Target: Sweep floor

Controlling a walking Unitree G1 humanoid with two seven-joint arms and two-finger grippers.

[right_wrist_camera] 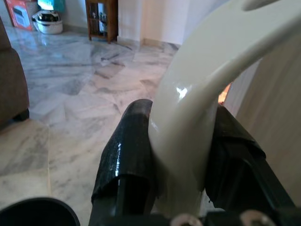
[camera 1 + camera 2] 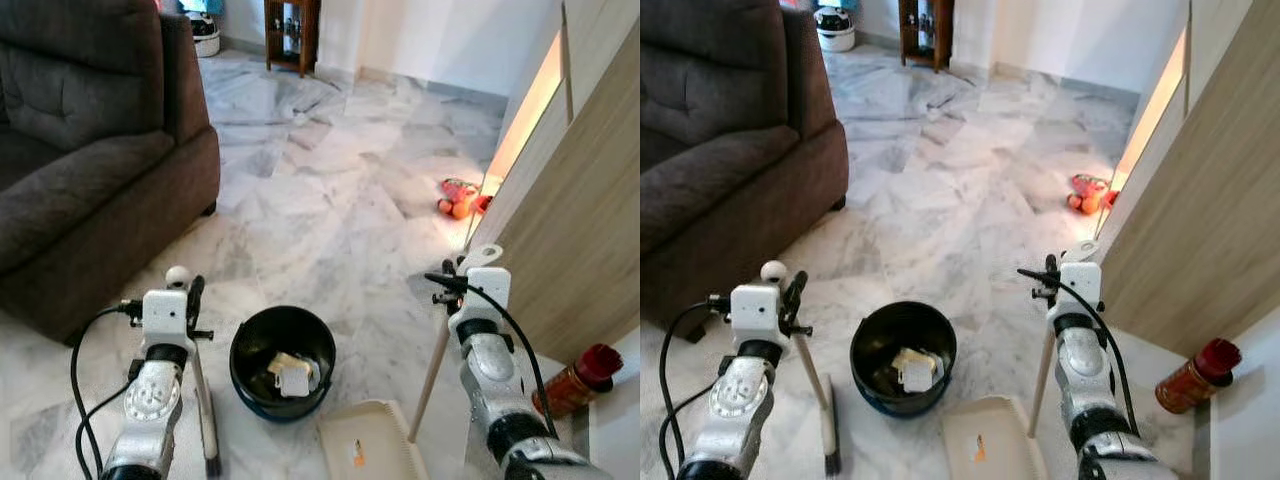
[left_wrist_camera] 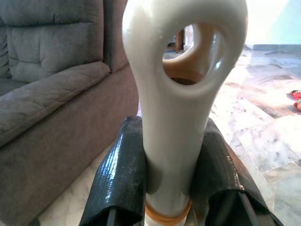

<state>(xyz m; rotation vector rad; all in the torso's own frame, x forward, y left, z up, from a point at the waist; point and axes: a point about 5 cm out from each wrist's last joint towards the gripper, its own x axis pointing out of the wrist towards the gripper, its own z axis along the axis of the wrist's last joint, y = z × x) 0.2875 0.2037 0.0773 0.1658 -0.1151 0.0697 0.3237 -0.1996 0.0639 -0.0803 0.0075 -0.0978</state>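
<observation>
The left pincer (image 3: 171,174) was clamped on the cream plastic looped handle of the broom (image 3: 181,94), whose brush end stood on the grey-veined marble floor (image 2: 330,200) beside the round black bin (image 2: 283,360). The right pincer (image 1: 181,174) gripped the pale long-handled cream dustpan (image 2: 370,440), resting just right of the bin. Scraps already lay in the bin, so some sweeping seemed done; orange litter (image 2: 458,198) by the wooden door remained. The wrist views showed both grips closely, the head views the litter.

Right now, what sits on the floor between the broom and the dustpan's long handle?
In the left eye view, a black bucket holding some scraps sits between the broom and the dustpan handle.
</observation>
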